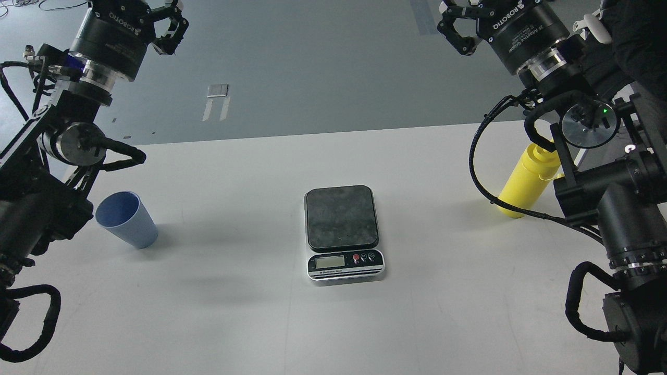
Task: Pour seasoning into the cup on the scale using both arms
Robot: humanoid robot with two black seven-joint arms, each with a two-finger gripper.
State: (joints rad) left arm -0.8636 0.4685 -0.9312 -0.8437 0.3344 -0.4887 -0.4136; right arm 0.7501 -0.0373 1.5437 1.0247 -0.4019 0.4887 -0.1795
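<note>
- The scale [343,233] sat near the middle of the white desk [250,323], its dark square plate bare and its silver front with the display facing the near edge.
- The light blue cup [126,219] stood upright at the left of the desk, well apart from the scale, mouth open and nothing visible inside.
- The yellow seasoning bottle [525,182] stood at the far right of the desk, well apart from the scale; its nozzle top was hidden behind the right arm's joint and cable loop.
- The left tool [169,23] hung high at the far left, above the floor beyond the desk, fingers spread and grasping nothing.
- The right tool [458,23] hung high at the far right, also spread apart and empty, its fingertips partly cut off by the top edge.
- Neither tool touched the cup, the bottle or the scale.
</note>
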